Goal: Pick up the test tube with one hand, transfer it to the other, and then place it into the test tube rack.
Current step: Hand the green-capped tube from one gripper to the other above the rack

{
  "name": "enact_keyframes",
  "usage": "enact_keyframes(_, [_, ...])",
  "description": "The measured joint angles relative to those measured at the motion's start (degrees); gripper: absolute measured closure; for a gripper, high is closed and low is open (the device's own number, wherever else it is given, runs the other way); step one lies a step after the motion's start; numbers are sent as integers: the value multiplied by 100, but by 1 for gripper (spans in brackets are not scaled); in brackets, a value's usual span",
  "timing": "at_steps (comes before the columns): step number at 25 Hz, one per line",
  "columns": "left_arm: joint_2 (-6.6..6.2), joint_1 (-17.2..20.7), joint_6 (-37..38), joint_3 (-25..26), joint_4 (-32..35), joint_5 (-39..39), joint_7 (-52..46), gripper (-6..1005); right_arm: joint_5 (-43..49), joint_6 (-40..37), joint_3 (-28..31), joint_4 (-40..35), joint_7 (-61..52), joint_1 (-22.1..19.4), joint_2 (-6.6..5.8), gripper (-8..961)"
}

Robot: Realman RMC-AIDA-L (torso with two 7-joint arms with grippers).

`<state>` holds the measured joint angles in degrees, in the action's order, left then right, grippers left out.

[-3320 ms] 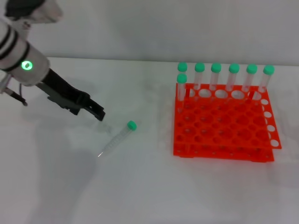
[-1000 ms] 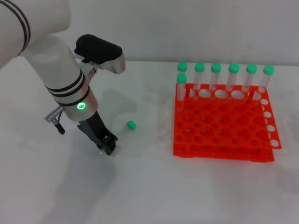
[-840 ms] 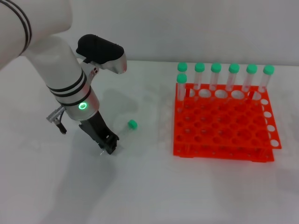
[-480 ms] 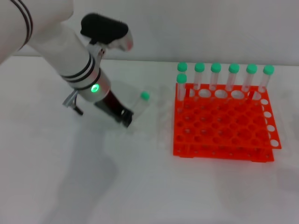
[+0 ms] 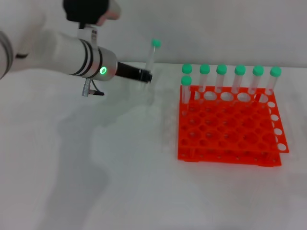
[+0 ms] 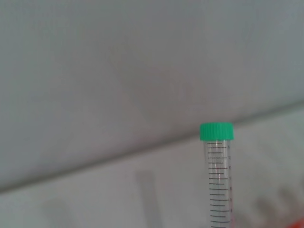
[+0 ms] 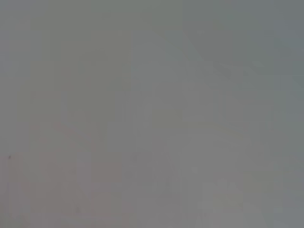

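left gripper (image 5: 147, 75) pinching the test tube (image 5: 151, 56) near its tip — upright, in the air left of the orange rack (image 5: 229, 125). pickup done — handover and racking left; right gripper unseen.

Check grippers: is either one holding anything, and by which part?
Left gripper holds the clear green-capped plastic test tube by its lower end, cap up, above the table. Right gripper is out of view.

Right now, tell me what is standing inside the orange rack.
Seven green-capped tubes stand in the rack: six along the back row, one just ahead at its left end. The other holes look empty. The left gripper holds an eighth tube aloft.
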<state>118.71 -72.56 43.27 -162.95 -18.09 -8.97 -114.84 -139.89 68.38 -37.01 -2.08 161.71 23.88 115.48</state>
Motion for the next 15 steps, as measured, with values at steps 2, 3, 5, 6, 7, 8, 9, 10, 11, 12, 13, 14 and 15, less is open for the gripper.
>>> enact_keyframes(2, [-5,226,24,0,24,916,639,791,-3,-1,61,-12,0,-8,-2,108])
enact_keyframes(3, [-3,345,70,-1,48,1335,964,790,-3,-2,110,-13,0,-8,-3,108])
enact_keyframes(5, [11,613,252,0,106,2138,1559,788,-4,-17,237,-13,0,-10,-4,108])
enact_keyframes(6, [18,724,353,-1,131,2435,1799,787,-6,-24,260,-13,0,-11,-2,108])
enact_keyframes(7, [24,860,482,0,178,2793,2088,786,-6,-32,274,-13,0,-11,1,108])
enact_keyframes(8, [24,1070,726,-1,274,3369,2588,785,-5,-36,277,-13,0,-12,0,108])
enact_keyframes(9, [25,1304,993,-1,386,3933,3078,784,-5,-42,278,-13,0,-12,0,108])
enact_keyframes(10, [22,1433,1191,-1,444,4269,3417,783,-5,-54,278,-13,0,-11,-1,108])
enact_keyframes(11, [22,1601,1431,-1,522,4649,3803,782,-5,-73,280,-13,0,-5,-3,108])
enact_keyframes(12, [21,1767,1670,0,595,4925,4181,781,-5,-84,281,-13,0,5,-4,108])
enact_keyframes(13, [20,1909,1905,5,677,5158,4531,780,-4,-92,281,-12,0,16,-4,108])
enact_keyframes(14, [23,2022,2052,6,748,5282,4791,779,-3,-103,281,-12,0,34,-4,108])
enact_keyframes(15, [22,2158,2275,12,857,5429,5122,778,-4,-109,283,-12,0,41,-5,108])
